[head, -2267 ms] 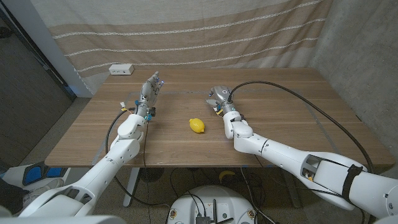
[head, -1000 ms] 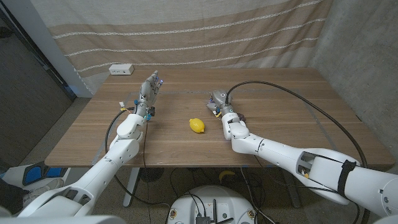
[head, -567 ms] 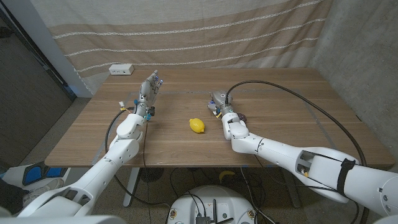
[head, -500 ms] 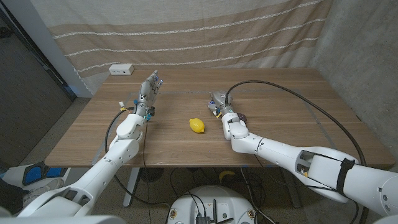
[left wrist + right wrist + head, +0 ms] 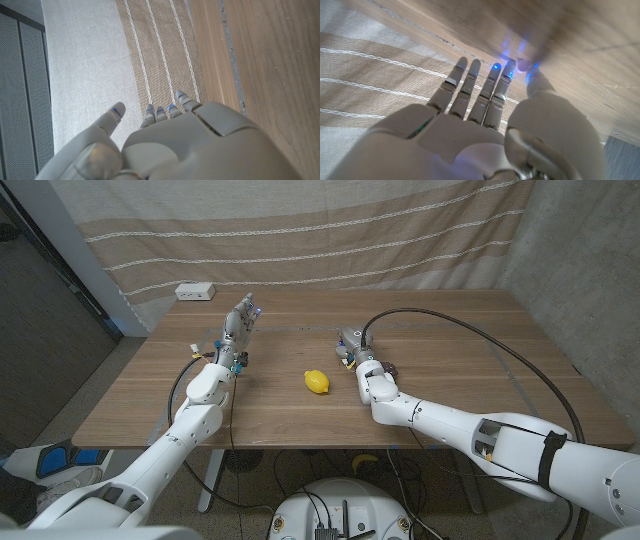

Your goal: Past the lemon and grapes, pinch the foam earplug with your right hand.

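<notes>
Two hands over the table [image 5: 450,350]: left hand [image 5: 238,320] raised, fingers apart and holding nothing; right hand [image 5: 349,342] just past the lemon [image 5: 317,381], fingers [image 5: 470,85] stretched to the wood, pale earplug [image 5: 522,64] between thumb and nearest fingertip, actual pinch impossible to tell.

Wooden table [image 5: 450,350] — lemon [image 5: 317,381] mid-table, white box [image 5: 195,292] at far-left corner

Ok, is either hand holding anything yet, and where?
Left hand holds nothing. Right hand has a small pale blob at its thumb and fingertip; too blurred to tell a pinch.
</notes>
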